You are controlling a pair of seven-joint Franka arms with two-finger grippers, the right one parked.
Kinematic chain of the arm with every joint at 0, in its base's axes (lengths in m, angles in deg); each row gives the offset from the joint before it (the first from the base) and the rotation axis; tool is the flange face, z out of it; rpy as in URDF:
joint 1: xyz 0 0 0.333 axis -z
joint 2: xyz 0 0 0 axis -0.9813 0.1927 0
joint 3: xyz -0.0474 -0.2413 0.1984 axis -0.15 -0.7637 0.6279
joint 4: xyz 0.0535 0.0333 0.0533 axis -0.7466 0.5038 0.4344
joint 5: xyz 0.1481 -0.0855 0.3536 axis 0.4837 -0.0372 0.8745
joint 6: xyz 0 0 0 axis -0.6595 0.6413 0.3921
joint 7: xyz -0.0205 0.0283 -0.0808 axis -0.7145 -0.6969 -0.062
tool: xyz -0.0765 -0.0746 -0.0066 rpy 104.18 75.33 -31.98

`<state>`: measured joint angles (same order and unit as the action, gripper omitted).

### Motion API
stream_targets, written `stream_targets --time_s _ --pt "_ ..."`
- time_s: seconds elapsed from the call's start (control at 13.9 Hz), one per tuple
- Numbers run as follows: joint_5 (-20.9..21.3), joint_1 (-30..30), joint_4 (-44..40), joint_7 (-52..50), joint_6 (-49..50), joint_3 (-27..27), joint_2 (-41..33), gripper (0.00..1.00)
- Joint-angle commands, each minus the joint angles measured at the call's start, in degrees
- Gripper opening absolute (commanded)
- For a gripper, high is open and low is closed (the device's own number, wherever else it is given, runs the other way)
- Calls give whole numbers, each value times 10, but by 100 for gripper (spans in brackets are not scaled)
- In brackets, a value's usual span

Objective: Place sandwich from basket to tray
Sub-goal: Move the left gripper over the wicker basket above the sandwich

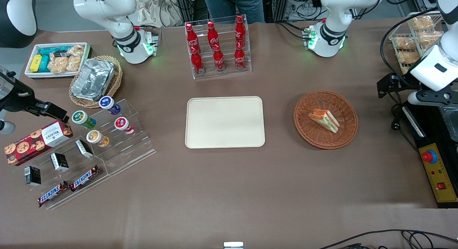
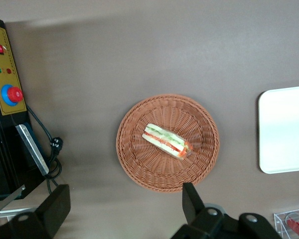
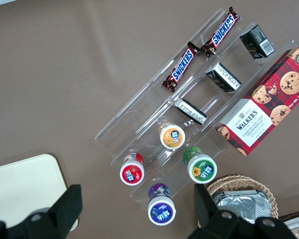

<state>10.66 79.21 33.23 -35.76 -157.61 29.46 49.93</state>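
The tool (image 2: 122, 211) hangs high over the counter (image 1: 229, 191) with its two dark fingers (image 2: 192, 201) spread wide apart and nothing between them; it sits above the edge of the round reddish-brown woven wicker basket (image 2: 168, 143). In the front view the tool itself is hard to pick out against the dark hardware at the working arm's end, so its spread shows only in the left wrist view.

One small triangular sandwich of pale bread with orange-red and green filling (image 2: 166, 141) lies inside that basket, near its middle, on the weave. In the front view the sandwich (image 1: 325, 120) lies with its long axis on a diagonal, the orange-red end pointing toward the tray and the paler end nearer the camera.

Beside the basket (image 1: 325, 119), toward the parked arm's end, one flat cream-beige rectangular tray with rounded corners (image 1: 225, 122) lies bare, apart from the basket; the wrist view catches only one end of it (image 2: 284, 130).

Farther from the camera than the tray, a clear rack holds six red cola bottles (image 1: 216, 48). Toward the parked arm's end, a stepped clear stand carries four small round-lidded cups (image 1: 96, 137), and two Snickers bars (image 1: 68, 186) lie at its nearest step.
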Motion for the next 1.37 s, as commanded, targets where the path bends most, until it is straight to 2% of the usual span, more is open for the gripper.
stream_targets --time_s 0.0,0.07,0.22,0.5,0.65,0.72,0.93,1.29 --pt "-25 -5 57 -4 11 2 -38 100" --pt "-41 -6 75 -1 10 5 -50 100" --pt "-45 -6 127 -1 -11 5 -77 100" --pt "-47 -10 312 -6 -157 5 -168 100" --pt "-60 -11 352 -9 -177 5 -182 100" --pt "-67 -11 363 -29 -179 5 -182 100" --pt "-67 -8 369 -174 -202 3 -166 100" --pt "-63 -3 437 -305 -282 1 -158 100"
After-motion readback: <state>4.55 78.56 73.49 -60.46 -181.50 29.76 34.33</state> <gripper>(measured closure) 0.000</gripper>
